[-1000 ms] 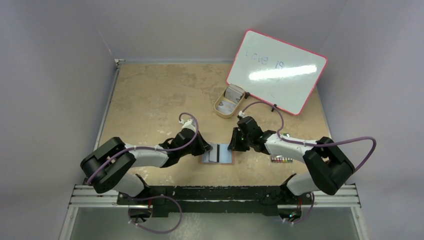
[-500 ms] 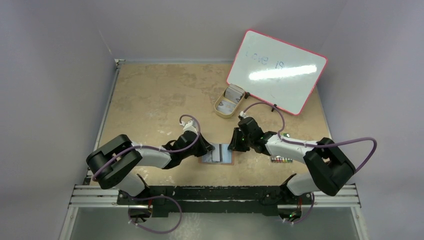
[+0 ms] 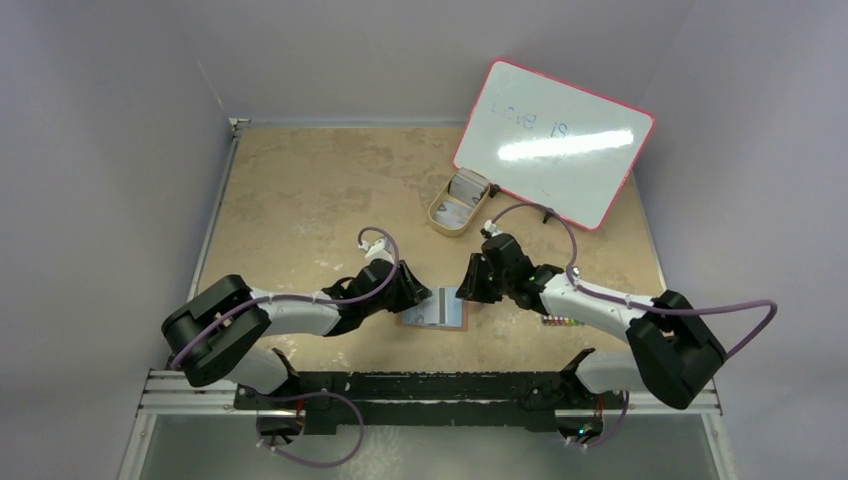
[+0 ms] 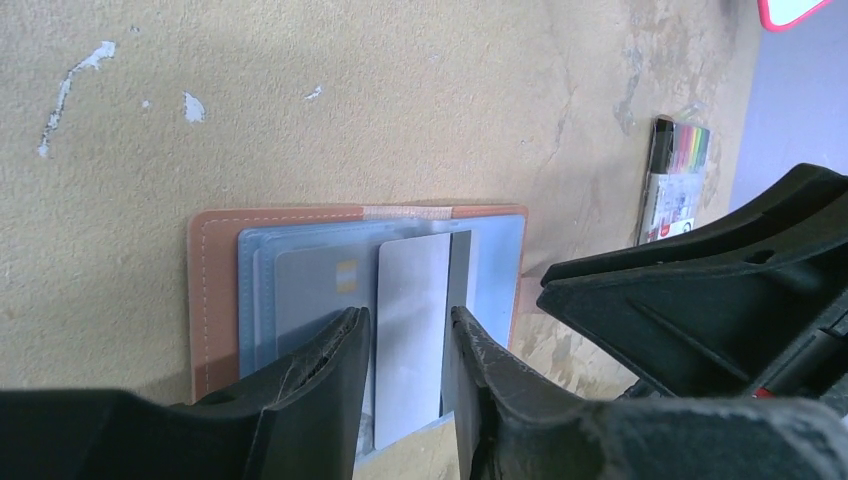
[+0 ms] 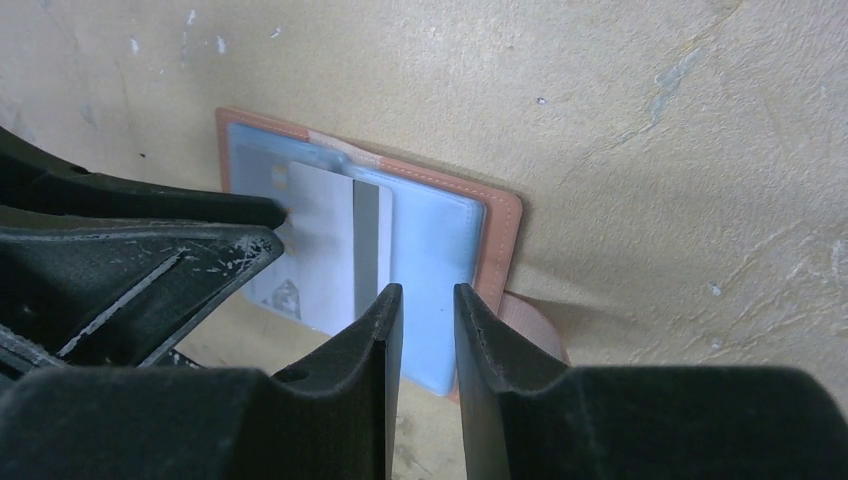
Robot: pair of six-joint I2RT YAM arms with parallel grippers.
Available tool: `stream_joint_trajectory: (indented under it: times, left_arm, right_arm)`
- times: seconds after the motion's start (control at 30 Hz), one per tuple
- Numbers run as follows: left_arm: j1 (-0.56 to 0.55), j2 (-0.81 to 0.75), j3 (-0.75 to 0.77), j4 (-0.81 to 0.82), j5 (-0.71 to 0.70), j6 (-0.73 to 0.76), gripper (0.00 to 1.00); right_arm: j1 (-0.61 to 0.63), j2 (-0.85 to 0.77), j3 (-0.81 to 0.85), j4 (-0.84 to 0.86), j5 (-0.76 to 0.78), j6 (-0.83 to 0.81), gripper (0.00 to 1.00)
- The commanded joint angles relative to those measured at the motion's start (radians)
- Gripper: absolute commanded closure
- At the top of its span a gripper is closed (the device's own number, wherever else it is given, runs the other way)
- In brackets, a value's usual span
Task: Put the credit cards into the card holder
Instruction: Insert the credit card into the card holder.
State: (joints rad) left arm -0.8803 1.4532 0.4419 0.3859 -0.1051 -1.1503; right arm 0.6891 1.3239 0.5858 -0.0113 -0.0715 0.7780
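Observation:
The reddish-brown card holder (image 3: pixel 437 311) lies open near the front middle of the table, its light blue inside facing up. A whitish-grey credit card (image 4: pixel 410 330) with a dark stripe lies on it, partly over a grey-blue card (image 4: pixel 310 290) that sits in a slot. My left gripper (image 4: pixel 407 318) hovers at the holder's left side, its jaws slightly apart, with the striped card under the gap. My right gripper (image 5: pixel 428 292) is over the holder's right half (image 5: pixel 430 240), its jaws narrowly apart and holding nothing. The snap tab (image 5: pixel 535 325) sticks out beside it.
A tan oval tray (image 3: pixel 440 213) with more cards (image 3: pixel 463 186) stands behind the holder. A pink-rimmed whiteboard (image 3: pixel 555 140) leans at the back right. A pack of coloured markers (image 3: pixel 565 321) lies right of the holder, under the right arm.
The right arm's elbow has swung out to the right while its gripper stays at the holder's right edge. The left gripper has shifted slightly. The holder and card lie about where they were.

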Motion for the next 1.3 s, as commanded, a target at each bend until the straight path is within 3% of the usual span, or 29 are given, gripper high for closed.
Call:
stream_joint_trajectory:
  times: [0.0, 1.0, 1.27]
  left_arm:
    - [-0.006, -0.02, 0.035, -0.063, -0.019, 0.005, 0.64]
    - [-0.067, 0.084, 0.103, 0.054, 0.043, -0.065, 0.61]
    - [-0.075, 0.083, 0.104, 0.107, 0.058, -0.089, 0.61]
  right_arm:
    - [0.006, -0.032, 0.01, -0.017, -0.011, 0.017, 0.72]
    - [0.007, 0.026, -0.059, 0.083, -0.031, 0.035, 0.74]
    - [0.007, -0.003, -0.047, 0.066, -0.015, 0.032, 0.69]
